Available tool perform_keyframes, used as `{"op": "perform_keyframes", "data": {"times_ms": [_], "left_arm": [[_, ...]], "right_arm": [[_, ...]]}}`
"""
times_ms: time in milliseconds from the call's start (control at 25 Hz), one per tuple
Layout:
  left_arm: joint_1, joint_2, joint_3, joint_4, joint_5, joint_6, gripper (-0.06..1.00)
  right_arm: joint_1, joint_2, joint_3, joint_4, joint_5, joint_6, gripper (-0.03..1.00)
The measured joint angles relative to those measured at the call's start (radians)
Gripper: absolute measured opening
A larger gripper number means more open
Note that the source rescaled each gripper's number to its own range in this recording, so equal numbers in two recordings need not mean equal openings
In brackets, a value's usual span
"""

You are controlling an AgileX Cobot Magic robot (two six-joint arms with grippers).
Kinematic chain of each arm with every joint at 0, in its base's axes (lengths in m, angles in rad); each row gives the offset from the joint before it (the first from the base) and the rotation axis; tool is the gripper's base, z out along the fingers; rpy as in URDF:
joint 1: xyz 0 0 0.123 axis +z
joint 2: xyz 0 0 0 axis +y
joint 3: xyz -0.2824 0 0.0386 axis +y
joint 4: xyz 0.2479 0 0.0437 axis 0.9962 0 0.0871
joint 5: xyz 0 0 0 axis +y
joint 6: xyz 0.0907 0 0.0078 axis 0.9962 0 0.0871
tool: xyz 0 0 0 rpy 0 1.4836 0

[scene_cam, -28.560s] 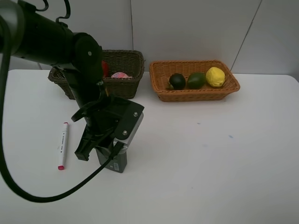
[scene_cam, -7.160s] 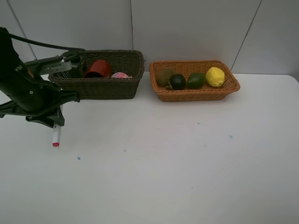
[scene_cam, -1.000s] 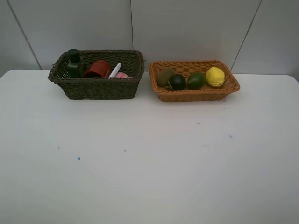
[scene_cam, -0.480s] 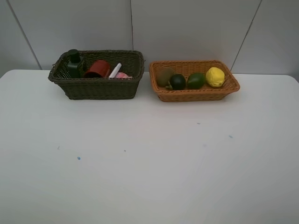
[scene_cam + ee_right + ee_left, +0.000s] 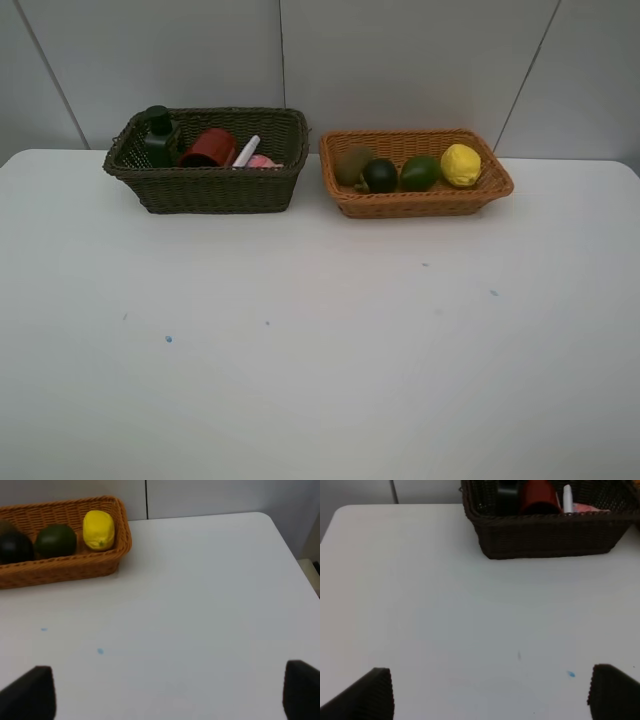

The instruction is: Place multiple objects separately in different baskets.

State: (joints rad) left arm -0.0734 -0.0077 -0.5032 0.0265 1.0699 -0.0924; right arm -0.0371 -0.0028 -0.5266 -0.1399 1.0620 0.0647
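Two wicker baskets are sitting side by side along the far edge of the white desk (image 5: 320, 350), close but not touching. The dark olive-brown basket (image 5: 210, 185) is sitting toward the far left corner and is holding a dark green pump bottle (image 5: 156, 135) at its left end, a red cup (image 5: 208, 147) lying on its side next to it, a white marker (image 5: 246, 151) leaning up against the cup, and a pink bottle (image 5: 264, 161) mostly hidden behind the front wall. The light orange-tan basket (image 5: 420, 200) is sitting right of it, holding a row of fruit: brown kiwi (image 5: 352, 163) at the left, then a dark round fruit (image 5: 380, 175), a green avocado (image 5: 420, 172), and a yellow lemon (image 5: 461, 165) at the right end, each touching or nearly touching the next. No readable brand, label or writing is showing on any item; marker print too small to tell. Neither arm is showing in the exterior high view. In the left wrist view the left gripper (image 5: 490, 695) is hanging over bare desk in front of the dark basket, jaws spread wide apart, nothing between them. In the right wrist view the right gripper (image 5: 170, 692) is hanging over bare desk in front of the tan basket's lemon end, jaws also wide apart, holding nothing. A few small blue specks (image 5: 168, 339) are dotting the desk.
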Motion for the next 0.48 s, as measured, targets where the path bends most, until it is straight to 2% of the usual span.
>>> {"op": "perform_keyframes", "data": {"times_ms": [480], "left_arm": [[0.009, 0.000, 0.000, -0.019, -0.001, 0.025, 1.00]], "right_arm": [[0.000, 0.000, 0.000, 0.000, 0.000, 0.000, 0.99]]}}
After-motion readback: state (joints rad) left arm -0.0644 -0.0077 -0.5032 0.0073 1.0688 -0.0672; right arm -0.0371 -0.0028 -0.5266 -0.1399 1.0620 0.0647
